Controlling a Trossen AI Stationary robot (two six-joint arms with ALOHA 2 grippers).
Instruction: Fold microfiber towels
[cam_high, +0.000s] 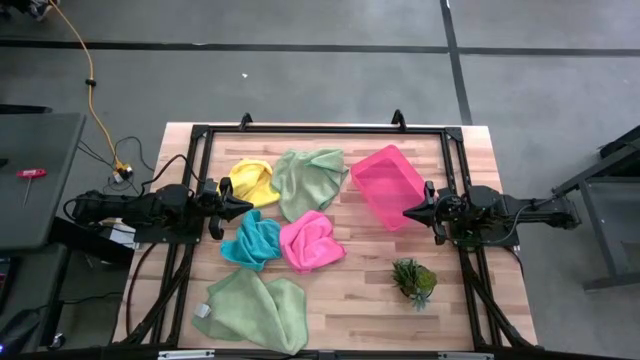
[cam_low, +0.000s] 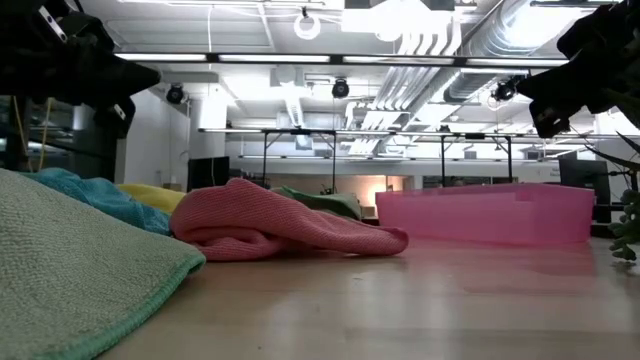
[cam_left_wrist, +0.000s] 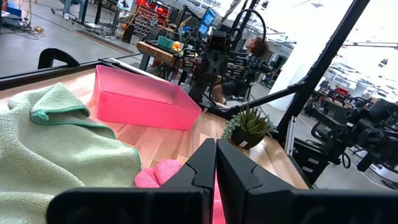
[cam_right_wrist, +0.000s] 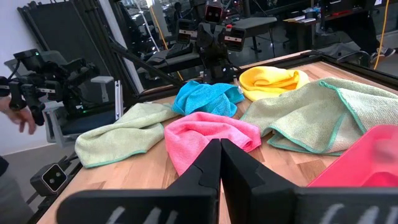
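In the low view the pink towel (cam_low: 290, 232) hides most of the yellow towel (cam_low: 155, 197); the plant (cam_low: 630, 225) is cut off at the edge.

Pink plastic tray (cam_high: 388, 184) sat on the wooden surface (cam_high: 360, 290) toward the right side, tilted at an angle, open side up. Small spiky green plant (cam_high: 414, 279) stood near the right front corner, well apart from the tray. Black metal frame (cam_high: 320, 130) ran around the surface edges. Orange cable (cam_high: 97, 110) trailed over grey floor at left. A person's hand (cam_right_wrist: 25, 118) showed in the room beyond
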